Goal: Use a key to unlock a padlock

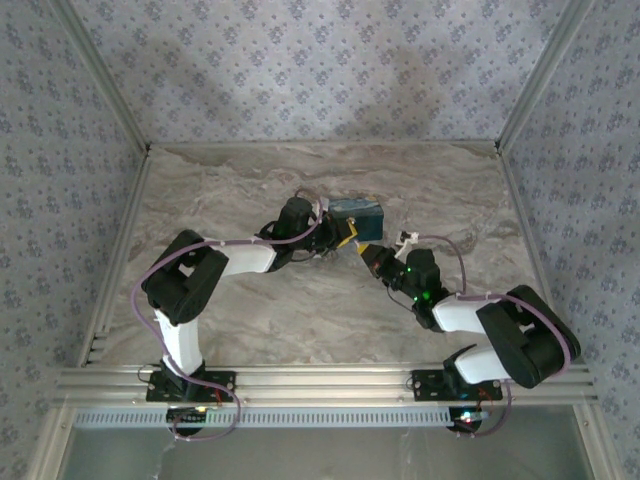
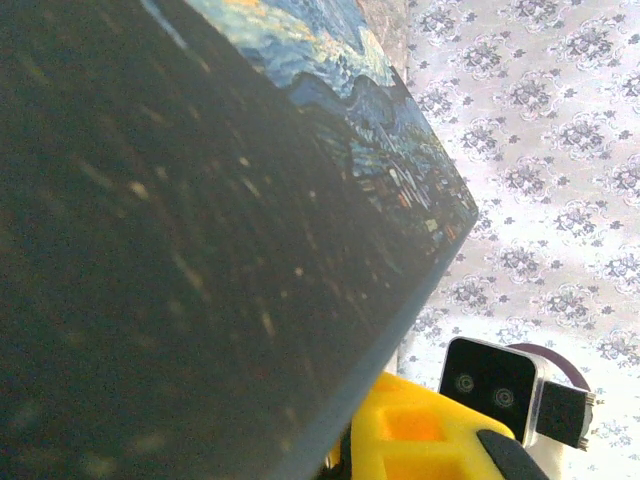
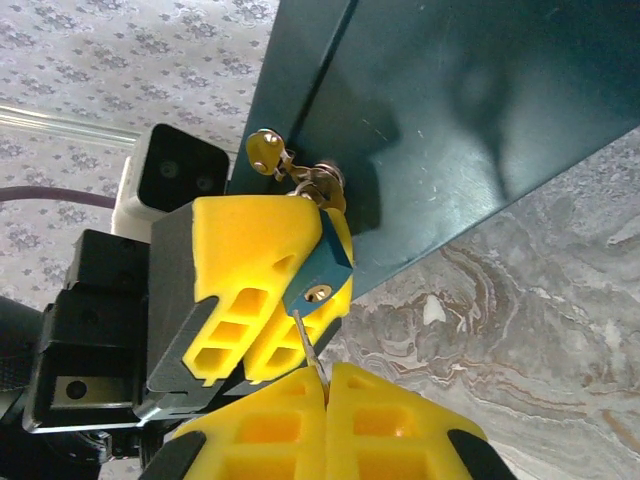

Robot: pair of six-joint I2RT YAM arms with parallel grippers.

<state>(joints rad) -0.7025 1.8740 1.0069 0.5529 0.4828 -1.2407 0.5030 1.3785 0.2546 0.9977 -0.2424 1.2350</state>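
Note:
The tiny blue padlock (image 3: 322, 268) hangs by its silvery shackle (image 3: 322, 180) from a brass hasp (image 3: 264, 150) on the swirl-painted box (image 3: 450, 110). My left gripper (image 3: 320, 250) is shut on the padlock, one yellow finger (image 3: 250, 260) on each side. My right gripper (image 3: 325, 375) is shut on the thin silvery key (image 3: 308, 345). The key's tip touches the padlock's underside just beside the brass keyhole (image 3: 318, 293), not inside it. From above, the left gripper (image 1: 345, 238) and the right gripper (image 1: 368, 252) meet at the box's (image 1: 358, 210) near side.
The box's dark side (image 2: 200, 250) presses close against the left wrist camera, with a yellow finger (image 2: 430, 430) below it. The right arm's wrist camera (image 2: 490, 385) sits just beyond. Marbled tabletop (image 3: 520, 330) lies under the box. Patterned walls (image 1: 320, 60) enclose the table.

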